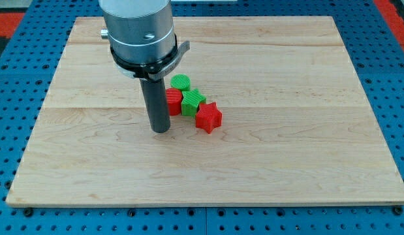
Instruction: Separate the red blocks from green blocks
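Four small blocks sit bunched together near the middle of the wooden board [267,163]. A green round block [181,82] is at the top of the bunch. Below it a red block [173,101] touches a green star-like block [192,101]. A red star block [208,117] sits at the lower right, touching the green star-like block. My tip [160,130] rests on the board just left of and below the red block, very close to it or touching it.
The arm's grey cylindrical end [138,29] hangs over the board's upper left part. A blue pegboard surface [12,78] surrounds the board on all sides.
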